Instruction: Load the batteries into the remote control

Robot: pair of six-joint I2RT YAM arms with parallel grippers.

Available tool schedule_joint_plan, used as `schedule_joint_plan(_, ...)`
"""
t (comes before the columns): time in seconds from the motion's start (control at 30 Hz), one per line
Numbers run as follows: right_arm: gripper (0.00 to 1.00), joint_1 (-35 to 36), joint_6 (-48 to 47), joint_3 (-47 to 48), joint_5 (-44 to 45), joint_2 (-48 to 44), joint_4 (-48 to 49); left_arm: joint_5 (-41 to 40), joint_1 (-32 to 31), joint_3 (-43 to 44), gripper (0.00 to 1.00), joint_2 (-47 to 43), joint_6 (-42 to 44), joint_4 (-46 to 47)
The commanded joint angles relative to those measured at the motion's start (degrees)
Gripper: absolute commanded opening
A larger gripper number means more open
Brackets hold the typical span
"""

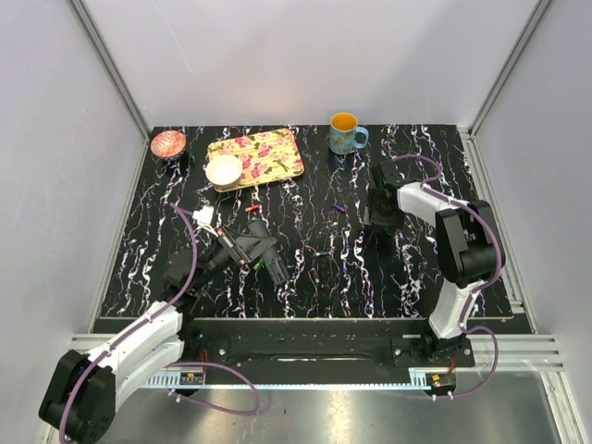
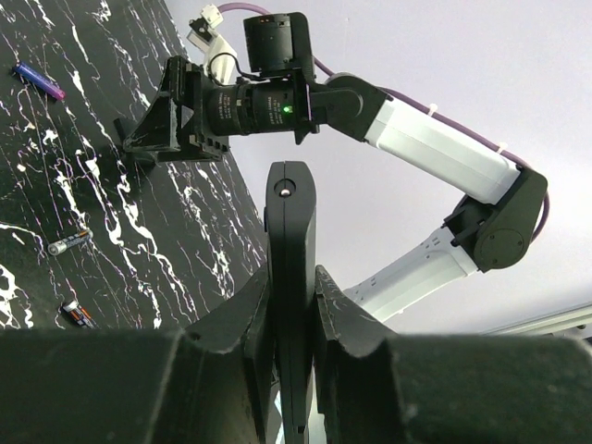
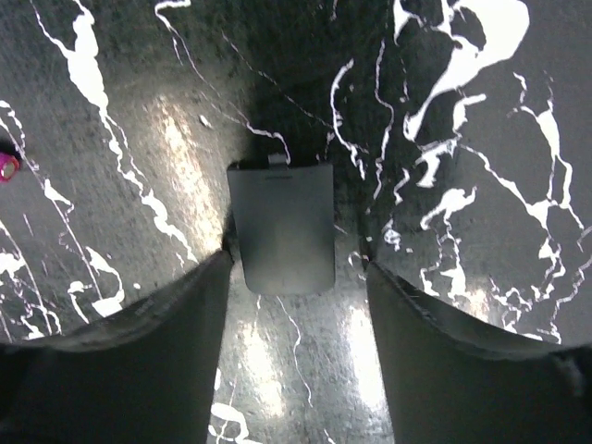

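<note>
Your left gripper (image 2: 292, 310) is clenched on the remote control (image 2: 290, 213). The slim black bar sits on edge between the two fingers, its rounded end pointing away from the wrist, and none of it rests on the table (image 1: 416, 277). From above, this grip sits left of the table's middle. Your right gripper (image 3: 296, 268) is released and points straight down at the table on the right side, with its fingers (image 3: 139, 361) spread apart. A flat dark grey battery cover (image 3: 280, 217) lies on the marbled surface between them. The left finger's tip is right at the cover's edge, but you cannot tell whether it touches; the right finger has a clear gap. The batteries are all loose on the table, none in the remote. A purple battery (image 2: 37, 80) lies near the right gripper, a pale battery (image 2: 69, 242) lies closer to the left arm, and a dark battery (image 2: 76, 314) lies nearest it. A reddish battery (image 1: 252, 209) lies just behind the left gripper. Along the far edge stand a teal mug (image 1: 346, 136), a floral tray (image 1: 268, 148) with a white bowl (image 1: 224, 170) on its corner, and a pink bowl (image 1: 168, 143).
</note>
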Motion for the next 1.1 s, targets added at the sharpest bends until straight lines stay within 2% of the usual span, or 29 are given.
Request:
schedule_joint_plan(0.0, 0.75, -0.1, 1.2, -0.3, 0.9, -6.3, -1.0, 1.6, 0.3, 3.6, 0.00, 0.0, 1.5, 0.5)
schedule_joint_plan(0.13, 0.77, 0.3, 2.3, 0.5, 1.5, -12.3, -1.0, 1.3, 0.3, 4.5, 0.00, -0.3, 2.9, -2.2)
schedule_joint_plan(0.23, 0.71, 2.2, 2.2, -1.4, -0.6, -15.5, 5.5, 0.4, 0.2, 4.5, 0.00, -1.3, 3.5, -3.7)
schedule_joint_plan(0.3, 0.71, 4.1, 0.9, -2.8, -1.1, -15.4, 12.4, -0.5, 0.2, 4.0, 0.00, -1.7, 3.4, -4.1)
schedule_joint_plan(0.4, 0.67, 5.6, -2.8, -1.0, -5.6, -10.6, 18.2, -0.6, 0.3, 4.2, 0.00, -1.7, 3.5, -4.9)
schedule_joint_plan(0.53, 0.65, 5.8, -6.9, 8.2, -11.5, 1.0, 13.7, -1.0, 0.3, 4.9, 0.00, -3.1, 4.6, -7.8)
schedule_joint_plan(0.7, 0.67, 6.9, -10.2, 10.5, -8.2, 6.1, 18.7, -1.5, 0.3, 5.4, 0.00, -4.8, 6.0, -11.2)
schedule_joint_plan(0.87, 0.66, 8.3, -14.9, 16.5, -3.2, 11.6, 14.2, -2.0, 0.3, 5.6, 0.00, -4.9, 6.2, -12.4)
schedule_joint_plan(1.07, 0.65, 9.9, -15.5, 15.2, -3.2, 12.6, 15.9, -1.4, 0.3, 5.3, 0.00, -4.5, 6.2, -12.1)
